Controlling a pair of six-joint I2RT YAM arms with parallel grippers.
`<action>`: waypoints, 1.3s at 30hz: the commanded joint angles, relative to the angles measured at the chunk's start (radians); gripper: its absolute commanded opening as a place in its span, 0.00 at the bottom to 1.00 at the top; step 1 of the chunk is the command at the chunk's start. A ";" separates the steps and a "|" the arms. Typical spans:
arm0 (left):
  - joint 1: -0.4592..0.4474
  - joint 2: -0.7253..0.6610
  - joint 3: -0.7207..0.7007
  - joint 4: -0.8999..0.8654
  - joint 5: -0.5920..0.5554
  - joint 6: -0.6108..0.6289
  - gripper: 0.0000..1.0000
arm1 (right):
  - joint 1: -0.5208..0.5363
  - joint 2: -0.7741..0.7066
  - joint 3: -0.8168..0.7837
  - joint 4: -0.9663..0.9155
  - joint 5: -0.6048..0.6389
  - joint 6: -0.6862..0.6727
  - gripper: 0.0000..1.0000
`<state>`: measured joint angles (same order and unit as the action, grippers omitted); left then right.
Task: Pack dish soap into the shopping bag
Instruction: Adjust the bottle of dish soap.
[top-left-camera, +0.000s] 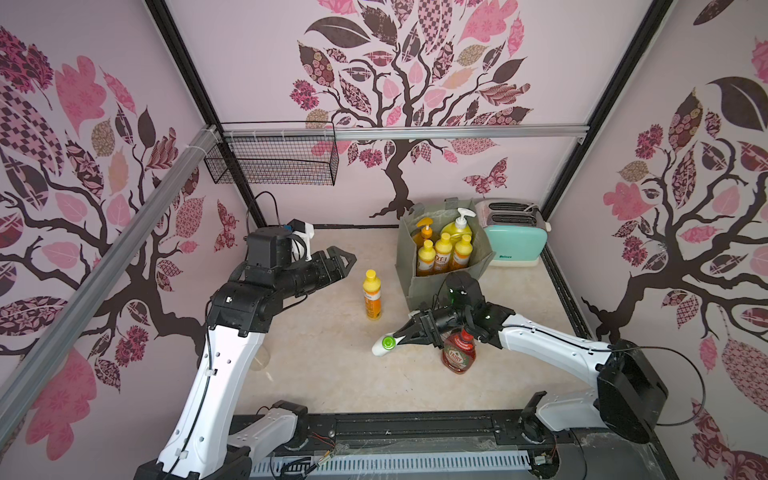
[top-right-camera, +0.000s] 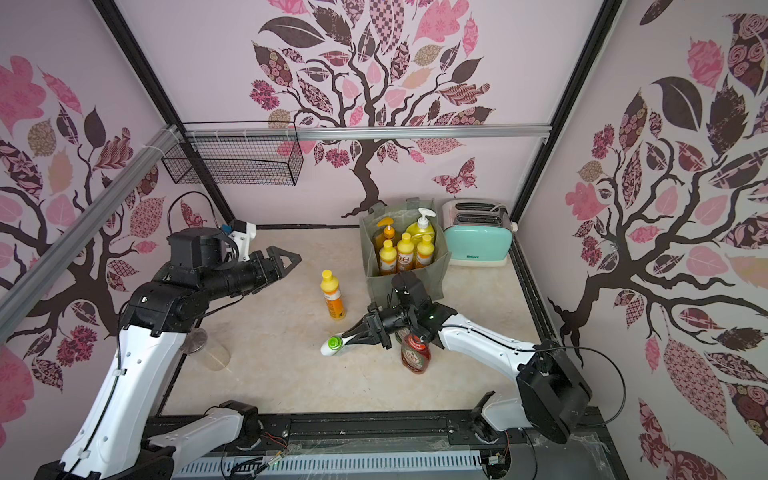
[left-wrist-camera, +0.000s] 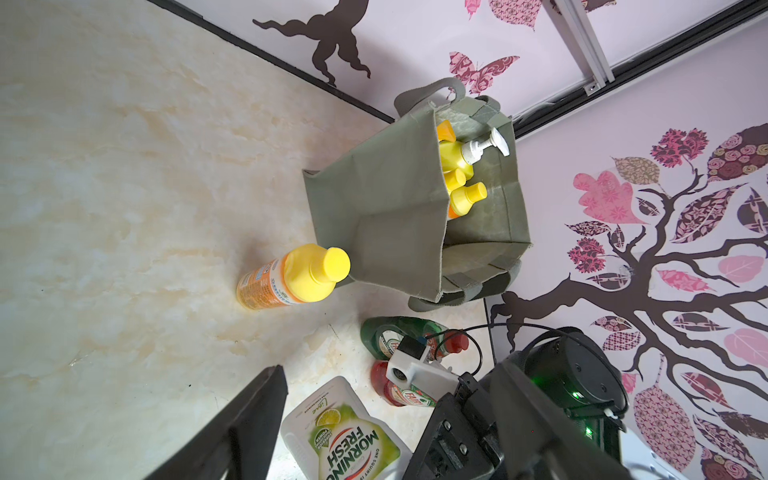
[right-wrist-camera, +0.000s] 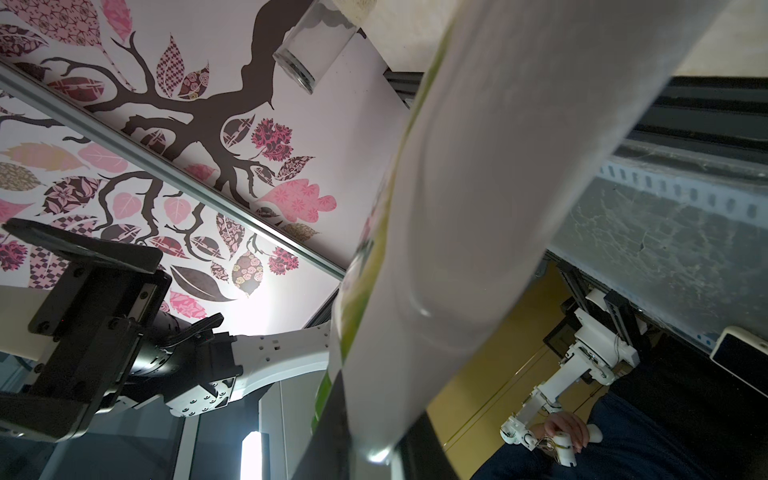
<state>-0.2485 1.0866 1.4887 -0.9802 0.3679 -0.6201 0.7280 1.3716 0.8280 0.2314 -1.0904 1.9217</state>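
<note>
White shells, black joints.
The left arm (top-left-camera: 216, 374) and right arm (top-left-camera: 548, 345) had screw-dotted casings and thin black cables (green lights glowed at the right wrist (top-left-camera: 465, 293)).

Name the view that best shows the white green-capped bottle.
Left wrist: the white plastic green-capped bottle is large there and its label is sharp, though the cap is unseen. Both top views show it small, cap visible, body hidden by the right gripper. Right wrist shows only a white blur.

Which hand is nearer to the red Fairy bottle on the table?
Right. The right hand, shut on the white bottle, is close beside the red Fairy bottle. The left hand, open, is far off, past the lone orange bottle.
</note>
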 joint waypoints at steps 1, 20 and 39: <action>0.002 -0.042 -0.050 -0.051 0.005 0.041 0.83 | 0.001 0.014 -0.007 0.160 -0.054 -0.003 0.00; -0.247 -0.131 -0.216 -0.087 0.083 -0.008 0.80 | -0.001 0.167 0.019 0.128 -0.093 -0.128 0.00; -0.724 0.050 -0.077 -0.354 -0.387 0.202 0.78 | -0.034 0.193 0.076 0.085 -0.095 -0.141 0.00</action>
<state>-0.9581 1.1297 1.4078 -1.3090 0.1143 -0.4698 0.7033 1.5753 0.8349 0.2626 -1.1267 1.8015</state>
